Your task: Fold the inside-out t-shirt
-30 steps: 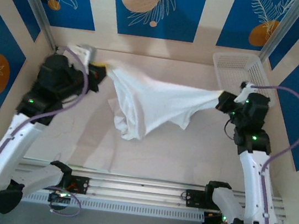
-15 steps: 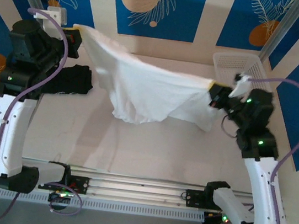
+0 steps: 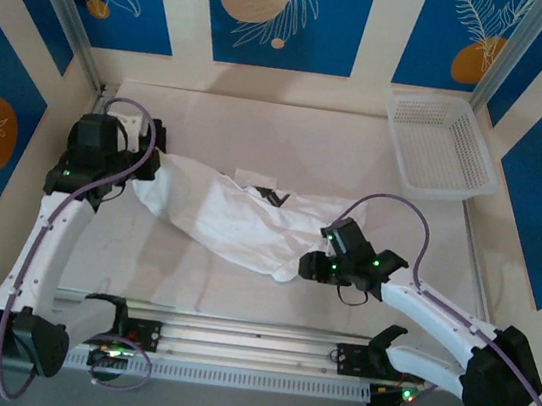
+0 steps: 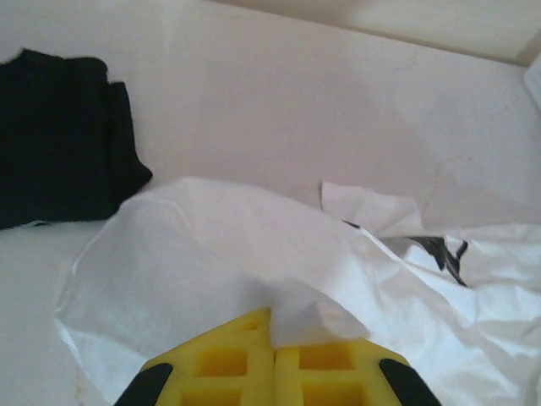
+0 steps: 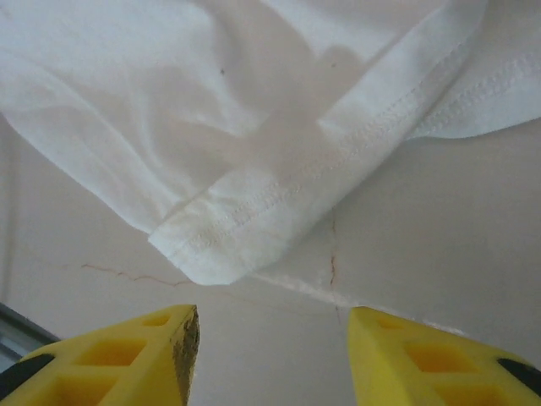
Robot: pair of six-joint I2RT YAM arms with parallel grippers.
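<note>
we have dropped the t-shirt [image 3: 238, 221] from mid-air onto the table [image 3: 291, 130], where it lies rumpled between the arms, left gripper [image 4: 272, 338] still clenched on its edge, right gripper [image 5: 270, 338] released off the hem, so smoothing probably comes next.

T-shirt [image 3: 238, 221] on table [image 3: 289, 145]; basket [image 3: 439, 144] far right.

This is a robot test cell in a lab. Both arms [image 3: 53, 233] are bolted to a slotted aluminium rail [image 3: 251, 347] behind the right gripper [image 3: 308, 267], and loose cables [image 3: 390, 198] loop over them. Walls with blue printed panels [image 3: 316, 28] and metal posts [image 3: 60, 7] box in the pale table [image 3: 291, 135] beyond the left gripper [image 3: 149, 158]. A white basket [image 3: 441, 141] sits far ahead of the right gripper.
</note>
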